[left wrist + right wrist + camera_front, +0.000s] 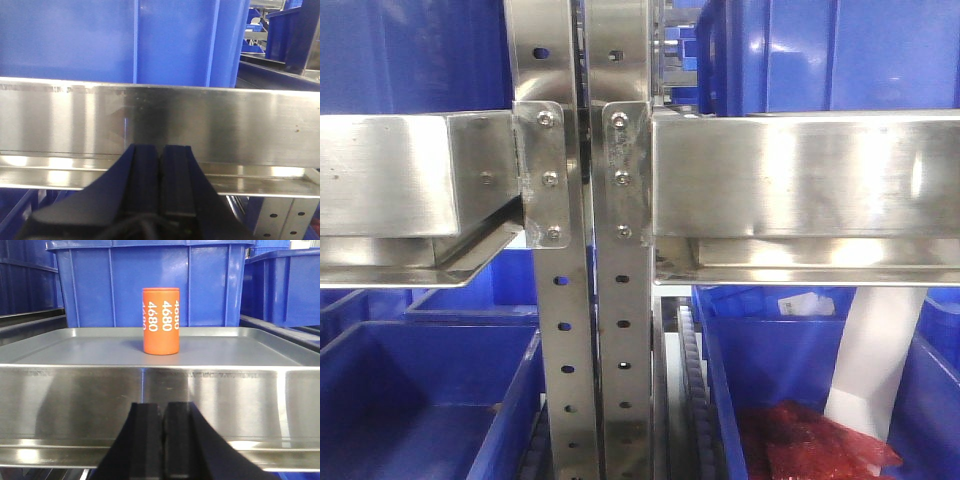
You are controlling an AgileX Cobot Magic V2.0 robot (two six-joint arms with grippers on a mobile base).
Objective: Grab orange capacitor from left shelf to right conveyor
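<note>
Left gripper: matte black, paired flat rectangular fingers, flared wedge base, dark cable below. Right gripper: same black build.

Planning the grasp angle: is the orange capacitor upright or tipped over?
Upright. The orange capacitor stands on its flat end on the silver tray, with its sides vertical.

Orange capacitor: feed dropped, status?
Left gripper and right gripper shut, empty. Small orange 4680-marked cylinder upright on shallow silver tray. Its front wall faces right gripper.
</note>
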